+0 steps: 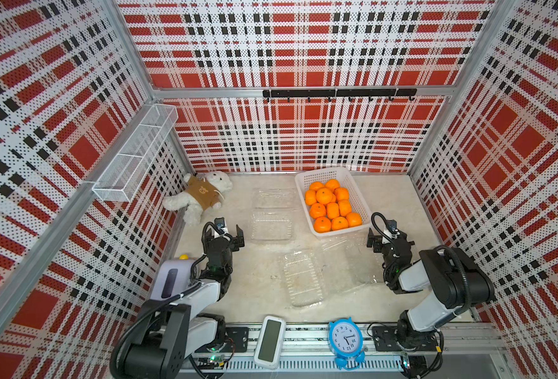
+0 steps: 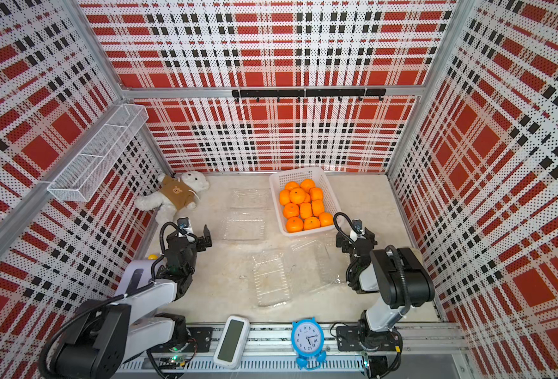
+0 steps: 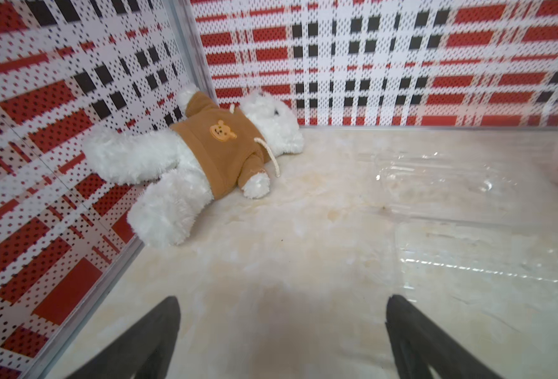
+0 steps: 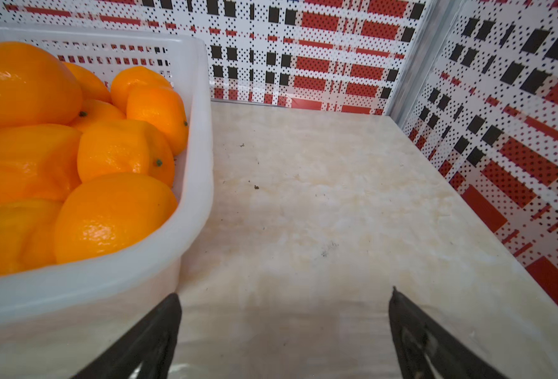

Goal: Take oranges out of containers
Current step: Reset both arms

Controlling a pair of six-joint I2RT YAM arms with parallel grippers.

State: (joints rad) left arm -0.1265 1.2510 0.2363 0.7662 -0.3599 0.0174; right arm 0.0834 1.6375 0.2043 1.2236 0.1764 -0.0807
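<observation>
oranges [image 1: 332, 205]: heaped together in the white basket [image 1: 359, 197] at the far side of the table [image 1: 254, 272]; in both top views [image 2: 304, 205] none lies anywhere else; green stem dots show in the right wrist view [image 4: 113, 216]
containers: three clear trays lying flat on the table, table surface shows through all of them
far container [image 1: 271, 226]: opened flat, just beside the basket on its left
middle container [image 1: 302, 279]: nearer the robot, ribbed bottom visible
right-side container [image 1: 350, 262]: just in front of the basket, next to the right arm, hard to outline
left gripper [image 1: 222, 233]: jaws spread wide, nothing between them, over bare table between the teddy bear [image 1: 202, 197] and the far container; same in the left wrist view [image 3: 281, 298]
right gripper [image 1: 390, 239]: jaws spread wide, nothing held, just beside the basket's near right corner; same in the right wrist view [image 4: 284, 295]
writing, teddy bear: brown hoodie with an orange bear-face patch [image 3: 222, 130], no letters
writing, alarm clock [image 1: 346, 341]: blue, white dial with black numerals, mostly too small to read
white device [image 1: 269, 341]: dark screen, on the front rail beside the clock
yellow ball [image 1: 183, 257]: on a white appliance [image 1: 169, 279] by the left arm
</observation>
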